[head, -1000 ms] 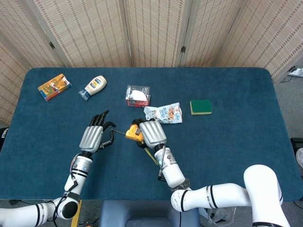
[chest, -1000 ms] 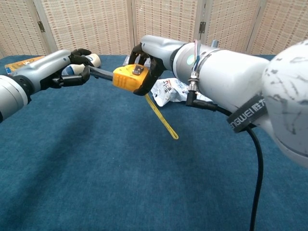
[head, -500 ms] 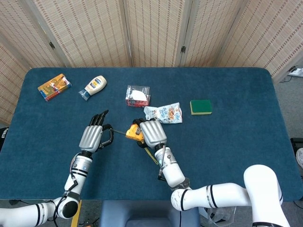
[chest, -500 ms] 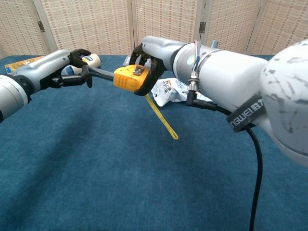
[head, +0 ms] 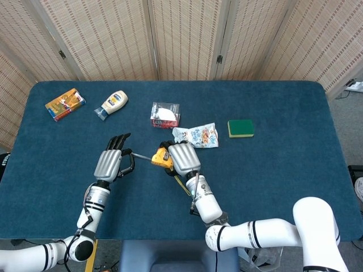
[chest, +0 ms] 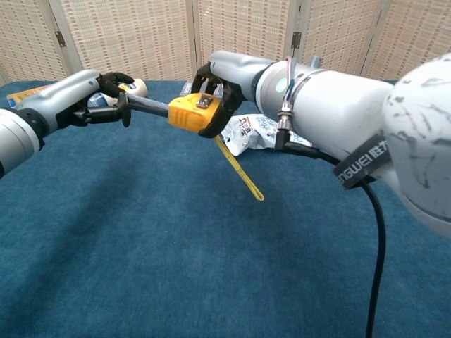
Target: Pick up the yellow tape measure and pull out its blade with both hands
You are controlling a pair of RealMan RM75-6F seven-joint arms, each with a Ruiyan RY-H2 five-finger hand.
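My right hand (chest: 215, 77) (head: 182, 158) grips the yellow tape measure (chest: 189, 113) (head: 160, 158) above the blue table (head: 272, 170). A short length of blade (chest: 146, 105) runs from the case leftward to my left hand (chest: 106, 98) (head: 112, 163), which pinches the blade's end. A yellow strap (chest: 239, 171) hangs down from the case. Both hands are lifted off the table, a small gap apart.
Behind the hands lie a snack packet (head: 196, 136), a clear box with red label (head: 165, 114), a green sponge (head: 240, 128), a mayonnaise bottle (head: 112, 105) and an orange carton (head: 64, 103). A black cable (chest: 373, 232) hangs from my right arm.
The hands have drawn slightly apart, my right hand with the case going right and a bit more blade showing between them.
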